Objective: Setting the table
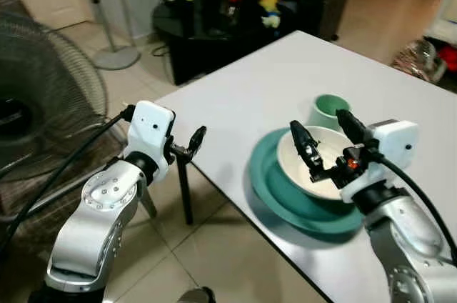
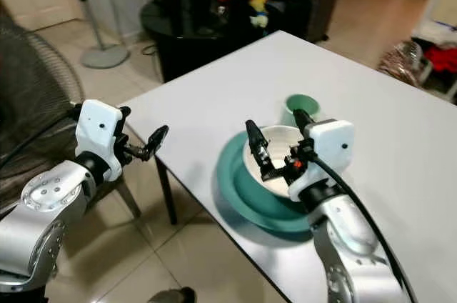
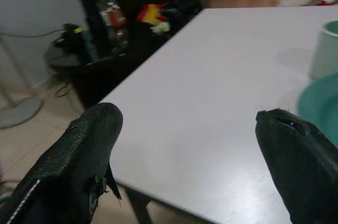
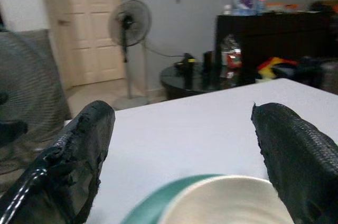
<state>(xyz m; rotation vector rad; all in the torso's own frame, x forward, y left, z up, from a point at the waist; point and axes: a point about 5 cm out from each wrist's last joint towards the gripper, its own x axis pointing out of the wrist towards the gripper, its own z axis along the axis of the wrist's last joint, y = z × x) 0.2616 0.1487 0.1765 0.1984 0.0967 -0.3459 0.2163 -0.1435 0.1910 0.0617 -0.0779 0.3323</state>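
A white bowl (image 1: 319, 174) sits inside a wide teal plate (image 1: 273, 194) near the front edge of the white table (image 1: 278, 81). A pale green cup (image 1: 325, 108) stands just behind them. My right gripper (image 1: 328, 138) hovers right over the bowl, open, its two black fingers spread above the rim with nothing between them. In the right wrist view the bowl (image 4: 232, 203) lies below the fingers. My left gripper (image 1: 191, 142) is held off the table's left corner, above the floor, open and empty. Its wrist view looks across the tabletop (image 3: 211, 92) toward the cup (image 3: 325, 49).
A large dark fan grille (image 1: 36, 103) stands close on my left, with a pedestal fan (image 1: 103, 10) farther back. A black low cabinet (image 1: 214, 31) with clutter is beyond the table's far corner. A table leg (image 1: 185, 192) drops to the tiled floor.
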